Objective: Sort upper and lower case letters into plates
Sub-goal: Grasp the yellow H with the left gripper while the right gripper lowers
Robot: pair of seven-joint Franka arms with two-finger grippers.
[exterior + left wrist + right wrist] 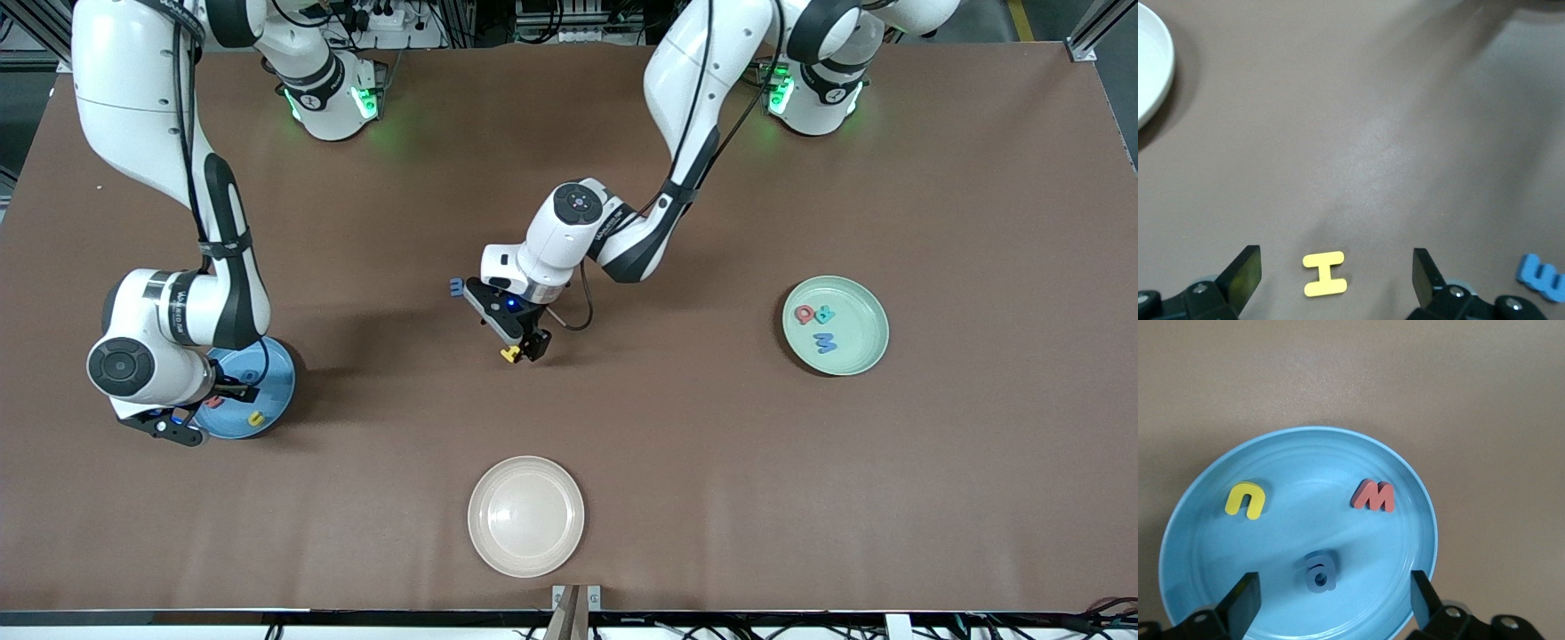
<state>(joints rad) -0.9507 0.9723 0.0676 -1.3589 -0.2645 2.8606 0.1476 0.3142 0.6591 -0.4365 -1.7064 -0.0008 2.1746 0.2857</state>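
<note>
Fingers spread wide on both arms, neither holding anything. From the front, the left gripper (524, 348) hangs low over the middle of the table (676, 462), with the yellow H (510, 354) showing at its fingertips and a blue letter (456, 286) lying on the table by the gripper's body. The right gripper (182, 418) hovers over the sky blue plate (280, 382) at the right arm's end of the table. The mint green plate (876, 342), toward the left arm's end, holds a red letter (805, 313), another small letter (826, 313) and a blue W (825, 342). A cream-white plate (526, 516) sits nearest the front camera.

In the left wrist view, the yellow H (1325, 274) lies flat between the left fingers (1243, 277), apart from both; the blue letter (1542, 277) lies outside them. It looks light, stiff and thin, so I judge a pinch across its narrow middle, with the fingers brought right down to the table, would hold best.

In the right wrist view, the right fingers (1245, 600) stand wide above the sky blue plate (1198, 520), which holds a yellow u (1246, 500), a red m (1373, 496) and a dark blue a (1319, 571) between the fingers, untouched.
</note>
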